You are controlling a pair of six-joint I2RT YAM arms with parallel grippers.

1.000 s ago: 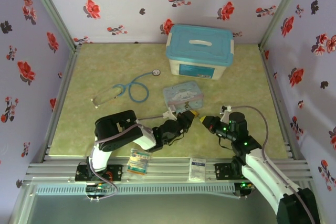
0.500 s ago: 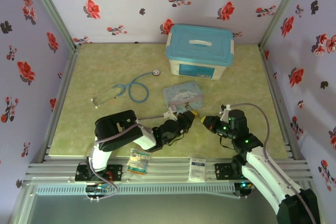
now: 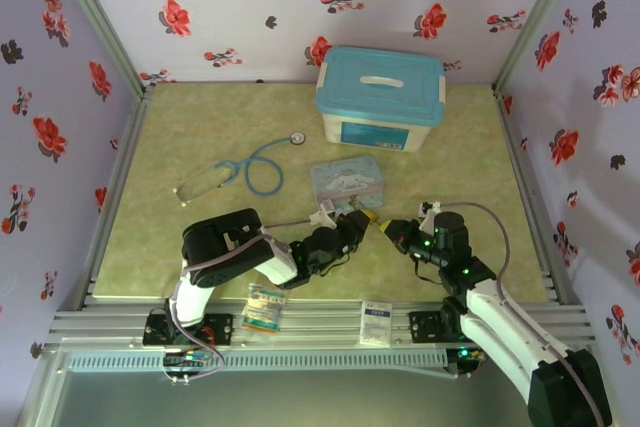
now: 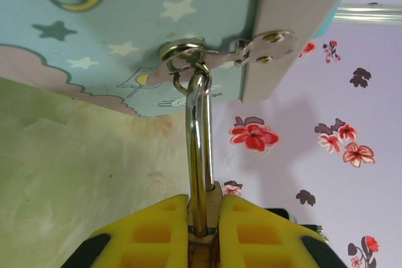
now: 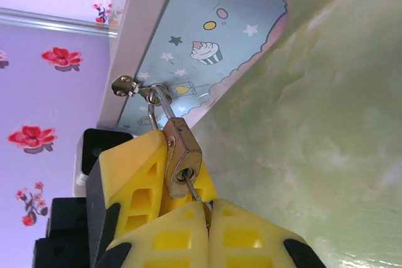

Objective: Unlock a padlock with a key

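Because the padlock (image 5: 182, 154) is a small brass block on a thin steel shackle (image 4: 199, 136), treat it as light, rigid and smooth-sided: it should not deform under clamping, but it is likely to pivot or slide if gripped on one corner. It hangs by the shackle from the ring of the hasp (image 4: 254, 49) on the cartoon tin (image 3: 348, 179), just beside the tin's near edge.

The left gripper (image 4: 203, 208) is closed almost fully on the padlock body, one yellow pad on each broad flat face, with the shackle rising out between the fingertips. This hold is judged correct: the flat faces give the widest contact and leave the keyhole (image 5: 186, 172) end exposed.

The right gripper (image 5: 207, 218) is fully closed on the key (image 5: 196, 194). A short length of thin dark blade shows between the pad tips and the keyhole in the end face of the body, and the blade appears to be inserted. The key's head is hidden between the pads.

Judge the key as the weaker part. It is thin and hard, and it is likely to bend or slip in the pads if the turn is applied off-axis. Hold it by the flat head, in line with the keyhole, and let the left gripper resist the turn. The tin looks light and unanchored, so expect it to shift if either arm pulls on the shackle.
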